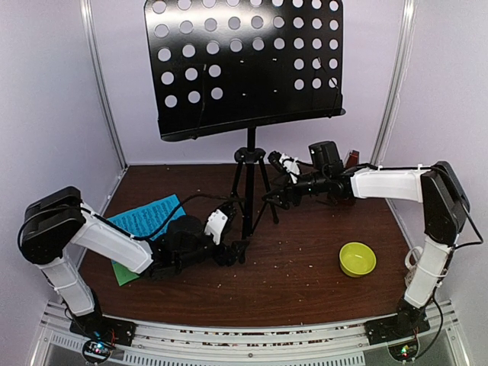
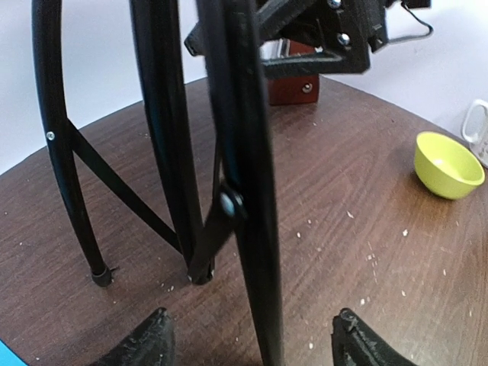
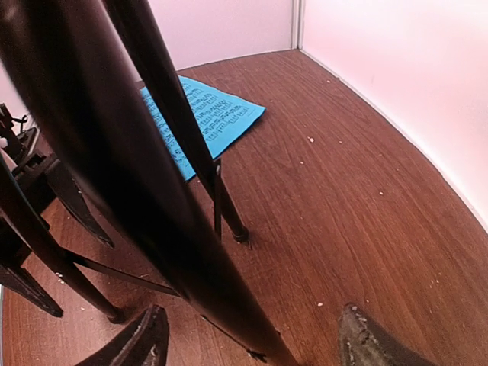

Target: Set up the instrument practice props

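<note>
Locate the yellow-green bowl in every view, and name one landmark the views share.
Top external: the yellow-green bowl sits in the lower right of the picture.
Left wrist: it is at the right edge, just above mid-height.
Right wrist: not in it.
Shared landmark: the music stand's tripod legs, seen in all three.

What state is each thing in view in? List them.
music stand: upright on spread legs, desk bare.
blue sheet: flat on the table.
green sheet: flat, mostly covered.
bowl: upright, empty.
left gripper: fingers open, astride a stand leg.
right gripper: fingers open, astride a stand leg.
</note>
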